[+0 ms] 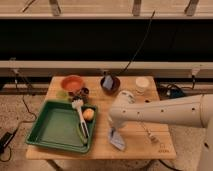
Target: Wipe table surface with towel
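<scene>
Wooden surface (135, 150) fills the foreground, where the pincer (114, 132) hovers near its front edge, gripping a pale blue towel (117, 140) spread flat beneath it. Left sits a green tray (50, 131) holding a brush (80, 120); bowls stand behind.

Table (145, 147): towel (117, 140), gripper (113, 131), tray (35, 135).

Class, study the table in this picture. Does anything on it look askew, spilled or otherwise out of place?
Nothing looks spilled or broken. One oddity: the brush lies half in the green tray, its white head poking over the rim, beside a small orange ball. The gripper is near the table's front edge, gripping the towel.
</scene>
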You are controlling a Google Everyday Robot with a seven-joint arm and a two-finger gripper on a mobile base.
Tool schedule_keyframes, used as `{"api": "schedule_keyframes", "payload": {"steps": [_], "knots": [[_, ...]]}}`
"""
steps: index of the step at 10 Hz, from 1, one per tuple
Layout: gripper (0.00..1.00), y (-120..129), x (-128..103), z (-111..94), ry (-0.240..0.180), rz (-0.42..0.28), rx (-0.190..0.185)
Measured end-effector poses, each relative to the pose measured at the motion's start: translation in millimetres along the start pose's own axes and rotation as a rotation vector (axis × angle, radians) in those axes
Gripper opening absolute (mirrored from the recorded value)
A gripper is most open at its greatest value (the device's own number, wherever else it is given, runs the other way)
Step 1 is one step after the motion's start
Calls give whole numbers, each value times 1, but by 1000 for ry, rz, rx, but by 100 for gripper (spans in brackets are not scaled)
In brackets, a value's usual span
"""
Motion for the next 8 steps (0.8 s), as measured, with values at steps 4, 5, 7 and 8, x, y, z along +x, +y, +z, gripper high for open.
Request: {"api": "schedule_keyframes", "payload": {"steps": [4,5,7,8], "knots": [[0,44,3,1,21,16,-23],[0,62,9,3,32,39,-37],[0,92,25,9,44,100,-61],[0,100,34,12,47,128,-68]]}}
